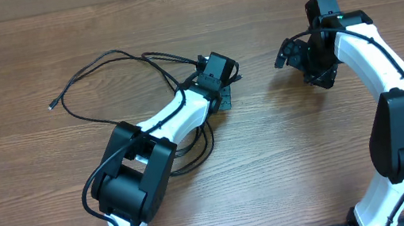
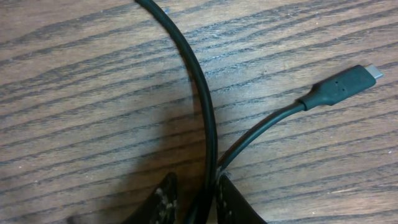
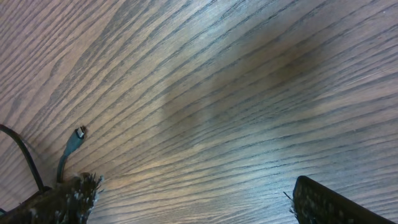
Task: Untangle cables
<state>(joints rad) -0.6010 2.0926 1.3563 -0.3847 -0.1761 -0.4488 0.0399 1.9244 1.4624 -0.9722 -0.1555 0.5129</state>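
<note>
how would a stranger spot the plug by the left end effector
On the wooden table, find the left end effector near the middle, cables between its fingers. Just ahead lies the plug, black with a flat silver tip; the other loose end sits far off to the left.

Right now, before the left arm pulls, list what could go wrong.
1. Two strands of the cables sit between the left end effector's fingers; lifting may drag both together and tighten the tangle.
2. The USB-C plug lies free nearby and could snag a loop.
3. The right end effector is open, holding nothing, so nothing anchors the cables.
</note>
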